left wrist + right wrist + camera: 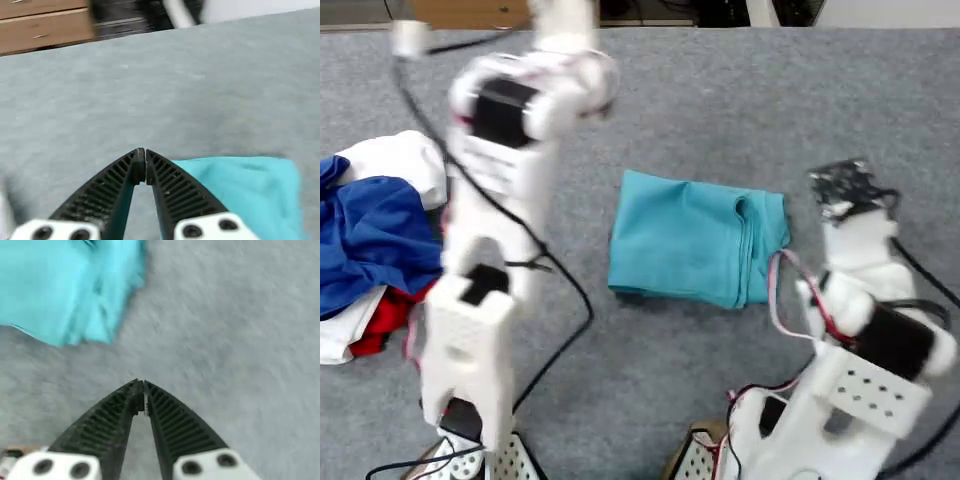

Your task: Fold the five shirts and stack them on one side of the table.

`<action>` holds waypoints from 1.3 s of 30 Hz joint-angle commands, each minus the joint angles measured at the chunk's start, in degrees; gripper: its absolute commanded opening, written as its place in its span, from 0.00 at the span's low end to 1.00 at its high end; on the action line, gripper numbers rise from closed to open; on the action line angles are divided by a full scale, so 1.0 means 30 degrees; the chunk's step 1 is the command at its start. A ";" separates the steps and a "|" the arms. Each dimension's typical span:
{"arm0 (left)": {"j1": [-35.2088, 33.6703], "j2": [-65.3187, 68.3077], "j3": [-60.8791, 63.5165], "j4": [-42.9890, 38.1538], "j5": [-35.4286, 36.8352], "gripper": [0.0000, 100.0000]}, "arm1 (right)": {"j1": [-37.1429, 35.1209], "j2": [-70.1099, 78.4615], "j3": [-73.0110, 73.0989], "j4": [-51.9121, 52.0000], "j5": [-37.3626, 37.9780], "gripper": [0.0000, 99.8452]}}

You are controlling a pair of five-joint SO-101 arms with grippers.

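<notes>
- Surface: a grey felt-like table [720, 120] takes up the high view. Past its far edge, the left wrist view shows wooden drawers [45, 27].
- Left arm [500, 200]: I see it standing tall at the left of the high view, its upper part blurred. It is between the heap of shirts and the folded one.
- Right arm [865, 310]: low at the right of the high view. Its forward end is just beside the right edge of the folded shirt.
- Heap of unfolded shirts at the table's left edge. A blue shirt [370, 235] lies on top, a white shirt [405, 155] behind and under it, and a red shirt [385, 315] shows from below at the near side.
- Teal shirt [695, 240]: folded into a rough rectangle and lying flat near the middle of the table, well apart from the heap. Its layered edges face the right arm. It also shows in the left wrist view [240, 190] and the right wrist view [65, 285].
- Black cable [560, 280]: runs over the table from the left arm toward the near edge.
- Left gripper [140, 167]: jaws closed tip to tip with nothing between them, above bare table just beside the teal shirt.
- Right gripper [140, 397]: jaws likewise closed and empty, over bare table near the teal shirt and not touching it.
</notes>
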 commanded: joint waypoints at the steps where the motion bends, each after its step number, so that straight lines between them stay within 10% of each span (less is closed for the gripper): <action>1: -0.2432 -0.3385 0.4249 0.0234 -0.0850 0.02 | -0.3209 0.0835 0.0396 -0.0908 -0.1758 0.00; 16: -0.9026 -0.9363 1.5648 0.0176 -0.1905 0.02 | -0.7194 1.0564 -0.2330 -0.5802 -0.3810 0.00; 39: -0.9289 -0.9245 1.6733 0.0147 -0.1905 0.02 | -0.8366 2.1114 -0.9216 -0.7707 -0.6066 0.12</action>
